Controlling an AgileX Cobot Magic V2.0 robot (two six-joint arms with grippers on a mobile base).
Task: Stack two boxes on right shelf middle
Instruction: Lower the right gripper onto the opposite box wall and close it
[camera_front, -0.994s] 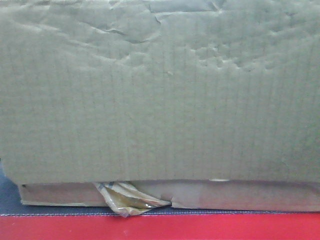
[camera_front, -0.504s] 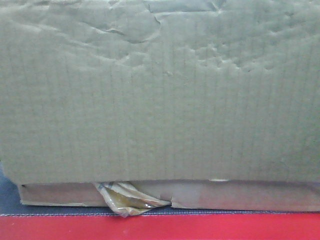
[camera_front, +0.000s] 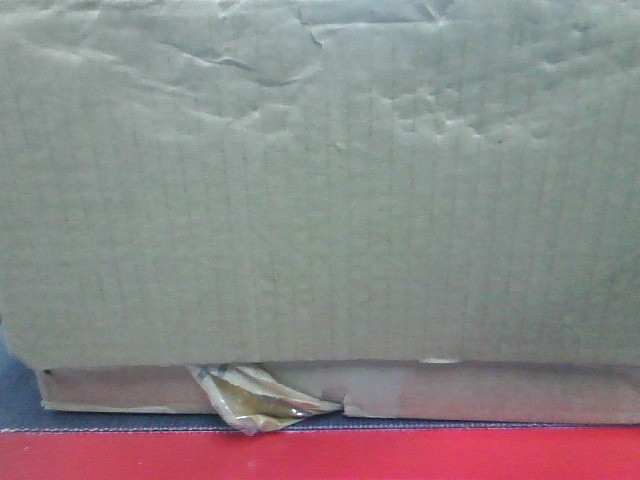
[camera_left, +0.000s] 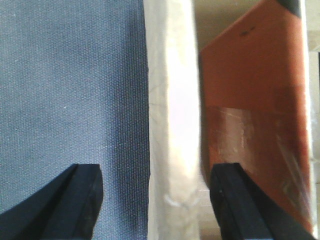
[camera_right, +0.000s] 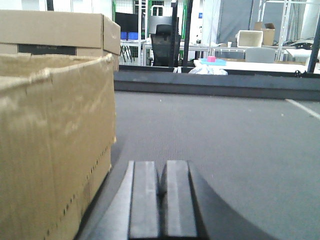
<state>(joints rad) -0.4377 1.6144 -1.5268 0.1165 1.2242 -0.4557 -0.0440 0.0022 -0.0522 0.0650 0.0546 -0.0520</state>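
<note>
- Sitting on the grey worktop (camera_front: 18, 395), just behind its red edge (camera_front: 320, 455), the large carton (camera_front: 320, 200) is apparently resting on the flat carton (camera_front: 480, 392); the shelf is showing in no view, so the stack is not yet placed.
- The left hand (camera_left: 160, 200) is gaping wide, gripping nothing; a pale carton edge (camera_left: 172, 100) is running up between its fingers.
- The right hand (camera_right: 160, 200) is lying low over the worktop, fingers pressed together on nothing, a carton side (camera_right: 55, 150) just to its left; which carton, I cannot tell.
- Taking hold for the lift is, I am judging, the step: the left fingers should be closing squarely on that edge, the right hand bracing the far side, both rising level so nothing is sliding.
- The large carton is turning its dented broad face to the front camera, long axis running left to right; the flat carton is lying likewise, its torn tape flap (camera_front: 265, 400) pointing towards the red edge.
</note>
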